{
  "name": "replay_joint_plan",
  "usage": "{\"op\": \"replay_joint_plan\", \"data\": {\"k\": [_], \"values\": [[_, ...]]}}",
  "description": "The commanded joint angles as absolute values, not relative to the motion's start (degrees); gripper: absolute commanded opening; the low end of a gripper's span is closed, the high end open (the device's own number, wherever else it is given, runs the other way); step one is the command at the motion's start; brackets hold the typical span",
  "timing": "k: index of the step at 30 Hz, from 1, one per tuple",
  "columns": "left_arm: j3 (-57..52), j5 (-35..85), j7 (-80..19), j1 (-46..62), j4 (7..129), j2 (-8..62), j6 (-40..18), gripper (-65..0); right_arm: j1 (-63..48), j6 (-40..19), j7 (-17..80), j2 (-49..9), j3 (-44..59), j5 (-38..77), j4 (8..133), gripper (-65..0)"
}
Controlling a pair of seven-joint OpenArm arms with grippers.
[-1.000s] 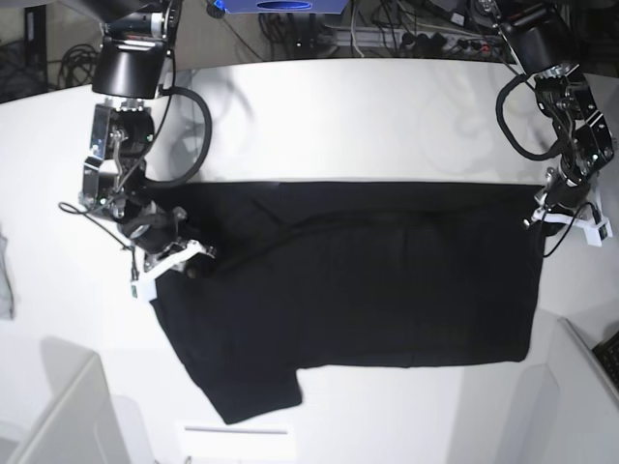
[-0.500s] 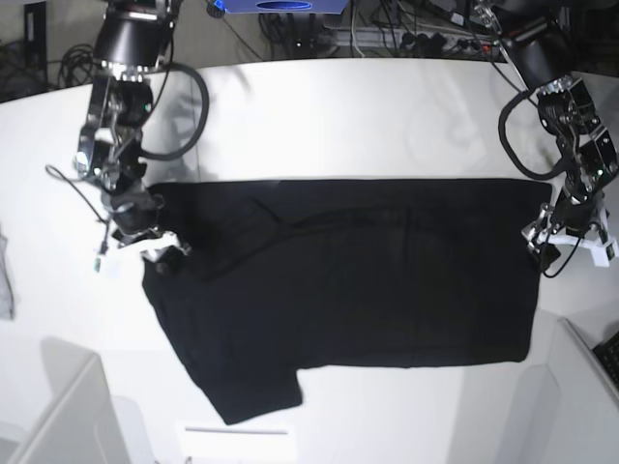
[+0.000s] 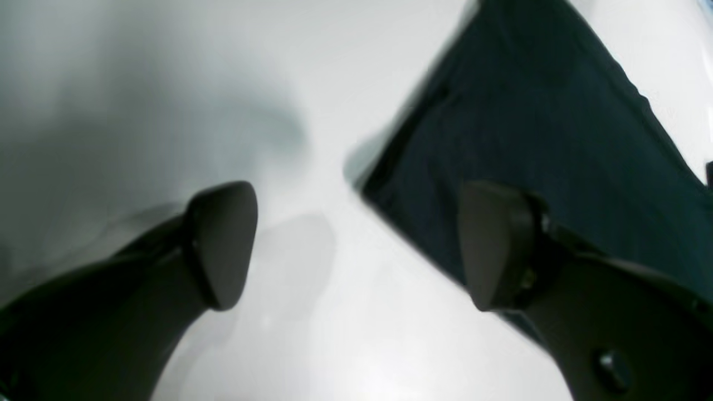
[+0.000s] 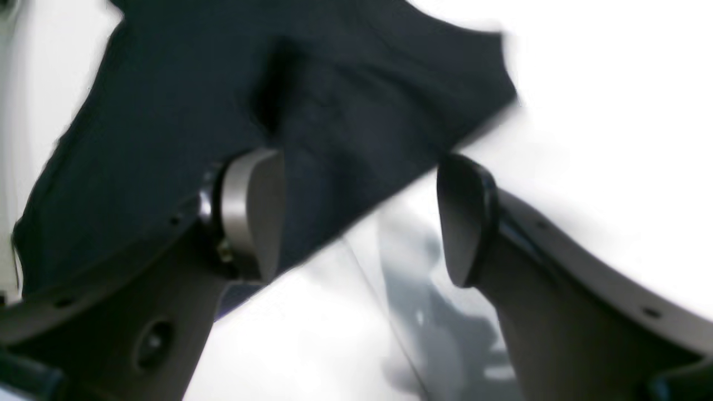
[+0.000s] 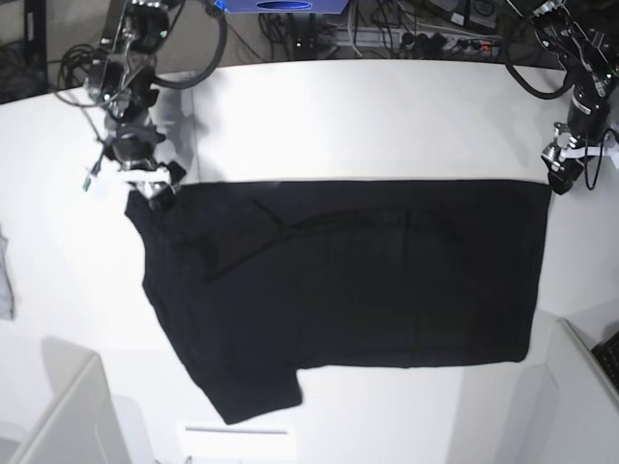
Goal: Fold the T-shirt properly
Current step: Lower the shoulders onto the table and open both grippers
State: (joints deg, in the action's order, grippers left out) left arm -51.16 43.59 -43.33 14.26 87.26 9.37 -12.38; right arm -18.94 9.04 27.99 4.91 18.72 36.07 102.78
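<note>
The white counter (image 5: 387, 106) carries everything here. The black T-shirt (image 5: 368, 280) lies flat across its middle, plain face up, stretched long from one side edge of the counter toward the other. In the base view its top hem runs straight, parallel to the far edge, and one short sleeve (image 5: 247, 387) juts toward the near edge. A few soft creases show near the collar end; the rest is smooth.

A small grey cloth scrap (image 5: 5, 275) sits at the counter's side edge on the left of the base view, well apart from the shirt.

My right gripper (image 4: 359, 217) is over the shirt's far corner at that end. Its jaws are spread wide with nothing between them; one finger (image 4: 250, 211) is over black cloth, the other over bare counter.

My left gripper (image 3: 356, 245) is at the opposite far corner of the shirt, also spread and empty. One finger (image 3: 493, 245) is above the shirt's edge, the other over white counter. Whether either gripper touches the cloth I cannot tell.
</note>
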Motion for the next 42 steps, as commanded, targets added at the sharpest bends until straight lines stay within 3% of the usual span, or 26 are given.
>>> {"op": "replay_joint_plan", "data": {"k": [1,8,14,22,25,27,28,30,33,42], "values": [[-51.3,44.4,-42.2,14.0,87.0,10.2,-12.8,-10.9,-18.4,8.5,26.9,4.9,18.9,36.6,102.6,-24.5],[-51.2,44.3,-42.2,10.6,80.5,10.3,-14.0,-10.9,-16.7,8.2,26.7,5.1,19.4,36.7,96.6,-24.3],[-47.7,44.3,-42.2,7.3,76.2,10.6,-14.4,-10.9,-13.5,3.3,26.8,6.1,24.3,36.7,92.6,-24.5],[-43.8,44.2,-39.9,4.8,70.9,10.7,-14.2,-12.2,-10.2,3.1,26.9,5.8,25.7,36.7,87.0,-24.6],[-43.8,44.2,-39.9,4.2,69.4,10.7,-14.2,-25.7,-10.0,3.1,26.9,5.8,25.6,36.7,85.8,-25.2],[-43.8,44.2,-39.9,4.1,69.0,10.7,-14.2,-40.3,-10.0,3.0,26.9,5.8,25.6,36.6,85.1,-26.7],[-43.8,44.2,-39.9,4.1,69.0,10.7,-14.1,-48.2,-10.0,3.0,26.9,5.8,25.6,36.6,85.0,-29.4],[-43.8,44.2,-39.9,4.1,69.0,11.2,-14.1,-64.3,-10.2,3.0,26.9,5.0,25.6,36.6,85.0,-41.1],[-43.8,44.2,-39.9,4.4,68.9,12.8,-14.1,-65.0,-10.0,3.0,26.9,4.9,25.7,36.6,85.1,-65.0],[-43.9,44.3,-40.1,7.3,74.7,16.9,-14.1,-65.0,-12.5,3.6,27.1,3.7,25.7,36.6,93.4,-65.0]]}}
